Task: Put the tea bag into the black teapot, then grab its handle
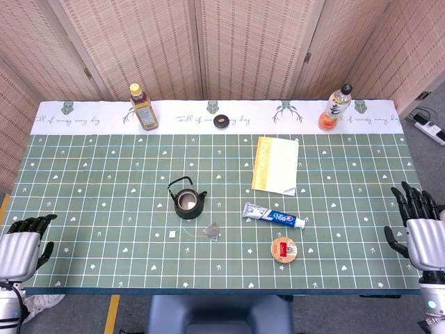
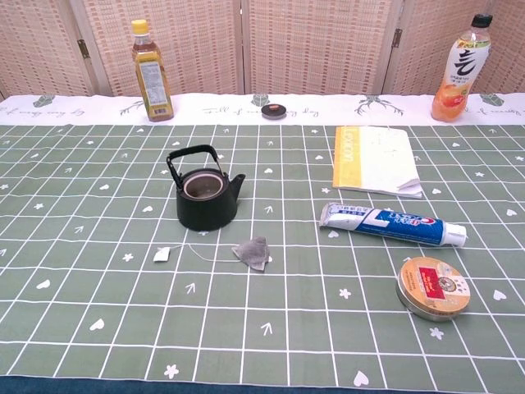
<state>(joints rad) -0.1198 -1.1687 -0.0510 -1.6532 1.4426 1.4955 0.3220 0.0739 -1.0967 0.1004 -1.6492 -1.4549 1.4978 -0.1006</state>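
Observation:
The black teapot stands mid-table with no lid on and its handle raised. Just in front of it lies the grey pyramid tea bag, its string running left to a small white tag. My left hand hovers above the near left edge of the table, fingers apart and empty. My right hand hovers above the near right edge, fingers spread, holding nothing. Both hands are far from the teapot and tea bag. The chest view shows neither hand.
A toothpaste tube and a round tin lie right of the tea bag. A yellow-white booklet is behind them. A brown bottle, a small black lid and an orange drink bottle line the far edge.

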